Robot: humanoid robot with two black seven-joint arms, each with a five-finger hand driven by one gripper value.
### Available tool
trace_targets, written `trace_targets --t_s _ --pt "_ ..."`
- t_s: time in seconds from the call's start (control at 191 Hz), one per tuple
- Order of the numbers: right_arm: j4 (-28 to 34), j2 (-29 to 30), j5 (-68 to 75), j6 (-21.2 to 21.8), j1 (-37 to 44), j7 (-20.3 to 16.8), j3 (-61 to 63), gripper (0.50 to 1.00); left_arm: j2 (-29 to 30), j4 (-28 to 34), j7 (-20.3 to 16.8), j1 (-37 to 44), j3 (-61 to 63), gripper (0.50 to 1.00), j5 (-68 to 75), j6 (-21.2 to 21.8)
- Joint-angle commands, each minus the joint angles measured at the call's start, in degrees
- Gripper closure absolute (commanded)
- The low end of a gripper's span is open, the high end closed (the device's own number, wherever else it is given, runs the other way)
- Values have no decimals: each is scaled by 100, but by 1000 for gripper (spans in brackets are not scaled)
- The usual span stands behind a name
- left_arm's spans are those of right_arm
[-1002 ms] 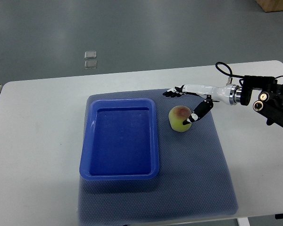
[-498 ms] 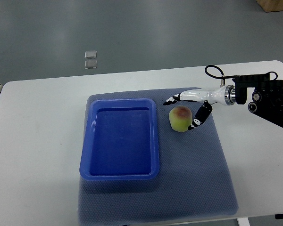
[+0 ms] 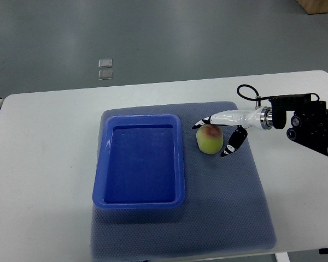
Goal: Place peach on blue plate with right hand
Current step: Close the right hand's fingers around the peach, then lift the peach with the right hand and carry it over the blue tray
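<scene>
While no writing shows, right robot hand (image 3: 217,134) spread around peach (image 3: 209,138), beside blue plate (image 3: 139,161)

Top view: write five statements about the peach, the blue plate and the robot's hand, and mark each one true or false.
1. The peach lies inside the blue plate. False: it sits on the grey mat, just right of the plate.
2. The right hand has its fingers spread around the peach. True.
3. The blue plate holds nothing. True.
4. The right hand has lifted the peach clear of the mat. False: the peach rests on the mat and the hand has not closed on it.
5. The mat lies under both the plate and the peach. True.
</scene>
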Motion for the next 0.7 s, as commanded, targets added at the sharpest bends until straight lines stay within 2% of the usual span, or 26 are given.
trace_targets --t_s 0.0,0.047,0.152,0.157,0.199,0.236,0.378,0.693 --pt "-60 57 -1 -24 6 0 -30 609 0 0 0 -2 0 500 0 0" --pt "-86 75 -1 -51 6 0 -30 632 0 0 0 7 0 500 0 0" --pt "-95 75 -1 -95 6 0 -30 642 0 0 0 -2 -9 500 0 0" --pt "-95 75 -1 -103 15 0 -30 686 0 0 0 -2 -9 500 0 0" --pt "-95 84 -1 -103 15 0 -30 707 0 0 0 -2 -9 500 0 0" --pt "-95 101 -1 -112 24 9 -30 748 0 0 0 7 -9 500 0 0" --pt "-104 101 -1 -121 41 9 -30 856 0 0 0 -2 -9 500 0 0" --pt "-104 101 25 -182 164 26 -13 920 0 0 0 -2 -9 500 0 0"
